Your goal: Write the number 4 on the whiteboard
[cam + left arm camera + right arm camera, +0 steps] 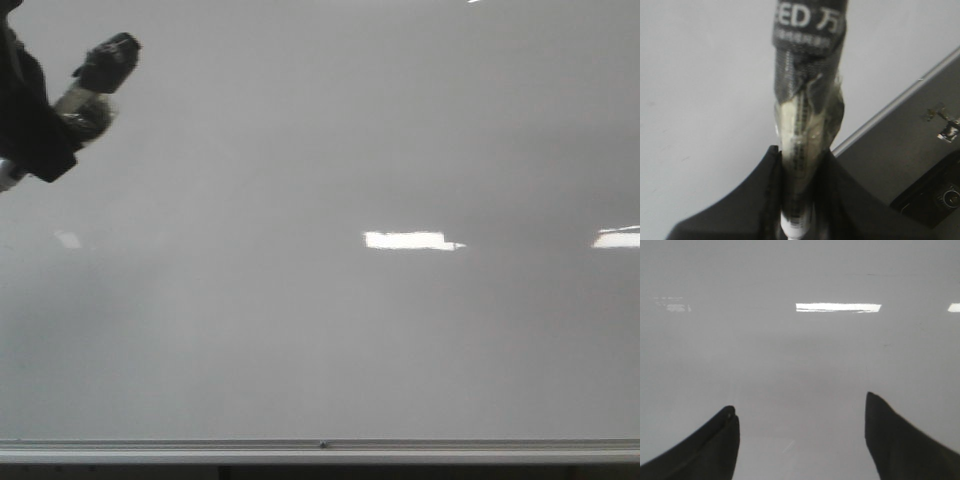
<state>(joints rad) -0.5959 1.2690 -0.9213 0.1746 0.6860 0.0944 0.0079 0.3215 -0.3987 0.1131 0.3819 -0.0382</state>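
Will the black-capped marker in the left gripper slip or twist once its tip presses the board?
The tape-wrapped black-capped marker looks stiff, probably light. The left gripper clamps only its lower end, so it may pivot under pressure. The glossy grey-white whiteboard probably gives little drag.

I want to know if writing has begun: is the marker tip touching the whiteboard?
Cannot tell. In the front view the marker in the left pincer overlaps the whiteboard, with no visible stroke; the left wrist view cuts the tip off.

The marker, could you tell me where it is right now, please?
In the front view the marker is at the upper left, clamped in the left gripper over the whiteboard.
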